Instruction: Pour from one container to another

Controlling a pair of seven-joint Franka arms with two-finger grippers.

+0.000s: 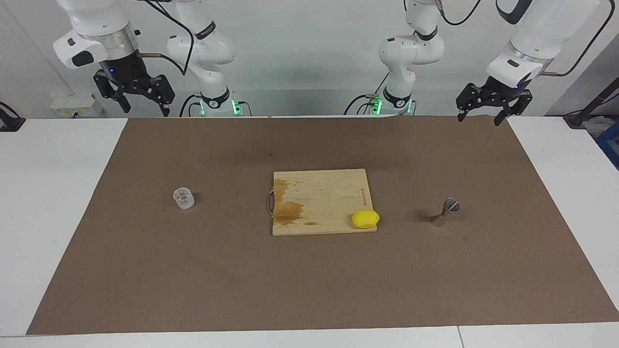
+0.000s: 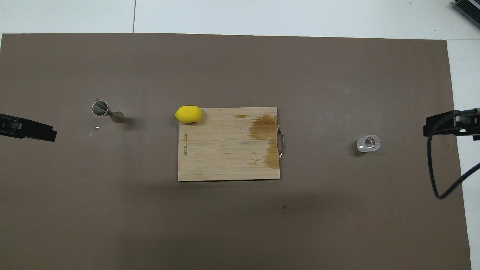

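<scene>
Both grippers hang in the air, one over each end of the brown mat, about midway along its side edge. The right gripper (image 1: 140, 102) is black and angular, below a white wrist with a metal ring; its fingers (image 1: 124, 103) are spread apart and hold nothing. The left gripper (image 1: 478, 115) hangs over the mat at the left arm's end, its fingers (image 1: 498, 117) likewise spread and empty. Both arms wait well away from the objects.

The surface (image 1: 58, 159) is smooth and white. The mat (image 1: 314, 285), a flat, matte, felt-like brown sheet, covers most of it.

At the middle of the mat, lies a rectangular cutting board (image 1: 329, 193) of pale wood with visible grain. It has a thin metal handle on the edge toward the right arm's end, and darker brown stains spread over that side.

A smooth, bright yellow lemon (image 1: 365, 219) sits at the board's corner farthest from the robots, toward the left arm's end, partly overhanging the edge.

The clear cup (image 1: 184, 198) stands upright on the mat toward the right arm's end, well apart from the board. It is short and cylindrical, with textured translucent walls.

The metal jigger (image 1: 445, 213) stands toward the left arm's end of the mat, well apart from the board and the lemon. It is silver-grey, two cones joined at a narrow waist, and its open upper cone shows a shiny inside from overhead (image 2: 100, 108). A tiny pale speck (image 2: 97, 128) lies on the mat just beside it.
</scene>
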